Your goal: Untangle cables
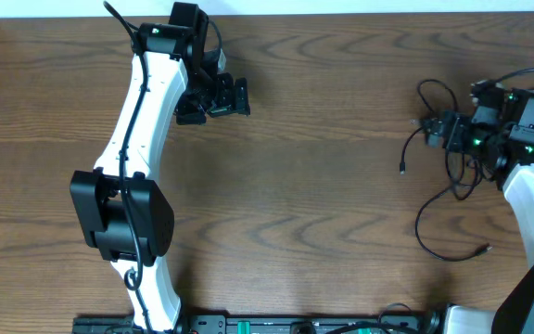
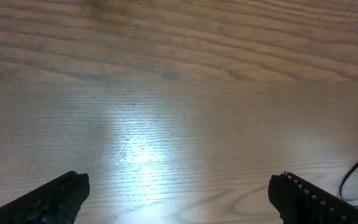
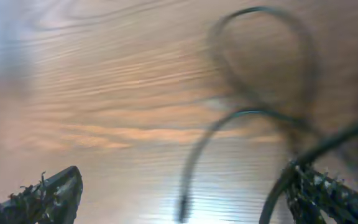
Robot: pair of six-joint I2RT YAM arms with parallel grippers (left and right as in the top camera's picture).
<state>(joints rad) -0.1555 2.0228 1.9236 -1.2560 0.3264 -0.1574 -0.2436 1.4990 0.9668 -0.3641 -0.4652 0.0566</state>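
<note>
Thin black cords with small plug ends (image 1: 419, 225) are lying looped at the right of the brown wooden table (image 1: 323, 204). The right gripper (image 3: 182, 190) is standing wide open among them, gripping nothing; the left gripper (image 2: 179, 186) is hanging open a little left of center. The right wrist view is blurring, so a cord is possibly catching a finger, risking tighter knots.

Even light, glare on table (image 2: 135, 152), cables (image 3: 241, 114) blurred at right wrist
</note>
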